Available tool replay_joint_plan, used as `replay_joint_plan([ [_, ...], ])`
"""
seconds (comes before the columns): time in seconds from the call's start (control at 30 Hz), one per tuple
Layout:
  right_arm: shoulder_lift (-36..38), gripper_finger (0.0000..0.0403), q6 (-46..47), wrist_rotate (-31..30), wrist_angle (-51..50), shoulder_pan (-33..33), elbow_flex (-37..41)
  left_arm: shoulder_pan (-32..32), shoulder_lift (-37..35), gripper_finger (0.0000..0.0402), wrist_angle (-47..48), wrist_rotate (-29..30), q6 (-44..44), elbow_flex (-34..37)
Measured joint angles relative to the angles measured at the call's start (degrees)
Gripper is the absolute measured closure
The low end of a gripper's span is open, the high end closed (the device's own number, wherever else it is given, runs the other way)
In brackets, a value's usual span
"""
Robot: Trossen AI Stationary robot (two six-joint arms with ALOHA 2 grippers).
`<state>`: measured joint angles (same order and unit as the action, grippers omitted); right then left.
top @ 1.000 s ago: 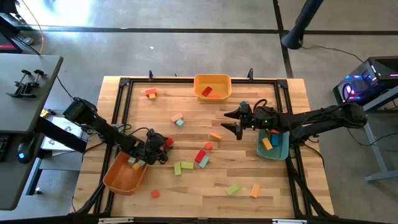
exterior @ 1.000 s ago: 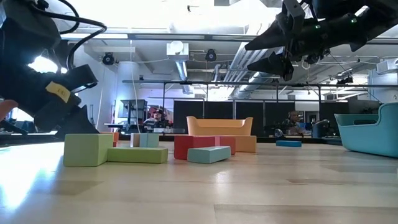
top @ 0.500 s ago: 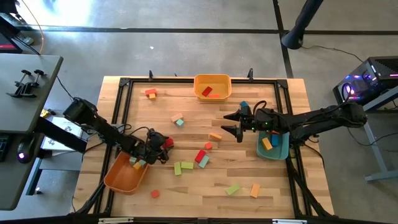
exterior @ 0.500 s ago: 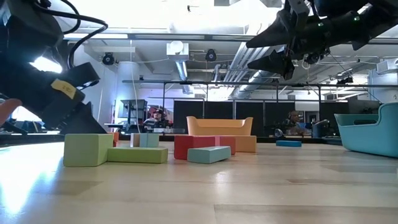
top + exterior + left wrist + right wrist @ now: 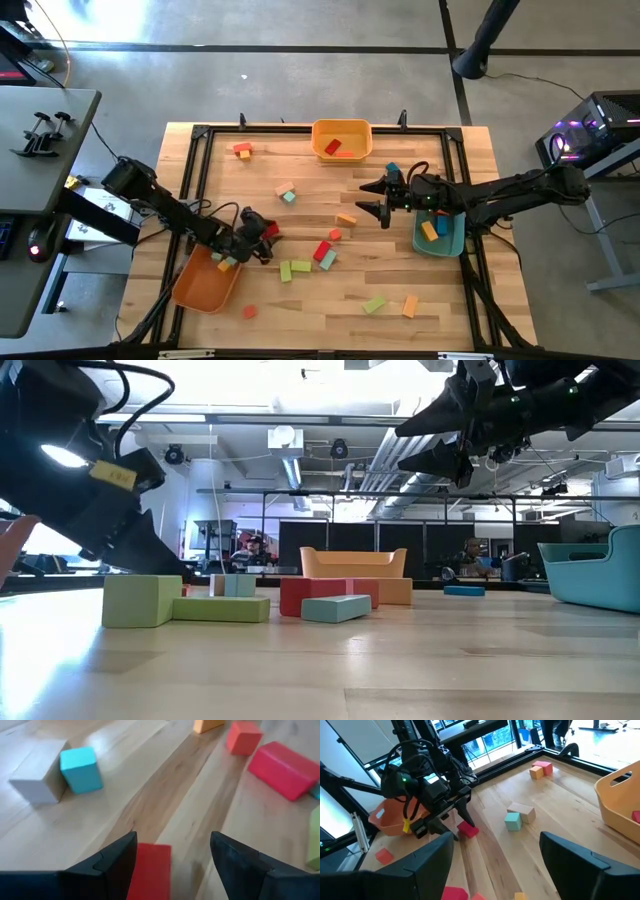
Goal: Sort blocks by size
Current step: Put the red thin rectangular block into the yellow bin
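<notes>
- Left gripper (image 5: 268, 232) has lifted off the counter (image 5: 300, 310) since a second ago; fingers wide, a red block (image 5: 148, 872) lies between them, ungripped.
- Orange tray (image 5: 203, 287) behind it has shifted slightly.
- Right gripper (image 5: 372, 198) unchanged, spread wide, empty, hovering above the orange block (image 5: 346, 219).
- Judgement: sorting is far from done.

The worktop (image 5: 300, 300) is light wood with a black frame. Three trays: yellow (image 5: 341, 139), orange (image 5: 203, 284), teal (image 5: 440, 232). The blocks (image 5: 300, 267) are red, orange, teal, blue and light green.
</notes>
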<state>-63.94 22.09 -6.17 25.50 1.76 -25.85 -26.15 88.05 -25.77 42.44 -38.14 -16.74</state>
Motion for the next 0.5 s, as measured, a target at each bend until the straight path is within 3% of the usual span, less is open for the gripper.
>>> replay_joint_plan([
  [0.33, 0.0, 0.0112, 0.4, -1.1, 0.0, 0.0, 0.0, 1.6, 0.0, 0.0163, -1.3, -0.9, 7.5, -2.4],
  [0.5, 0.0, 0.0112, 0.4, -2.2, 0.0, 0.0, 0.0, 5.8, -0.8, 0.0163, -0.4, -7.0, 13.2, -5.1],
])
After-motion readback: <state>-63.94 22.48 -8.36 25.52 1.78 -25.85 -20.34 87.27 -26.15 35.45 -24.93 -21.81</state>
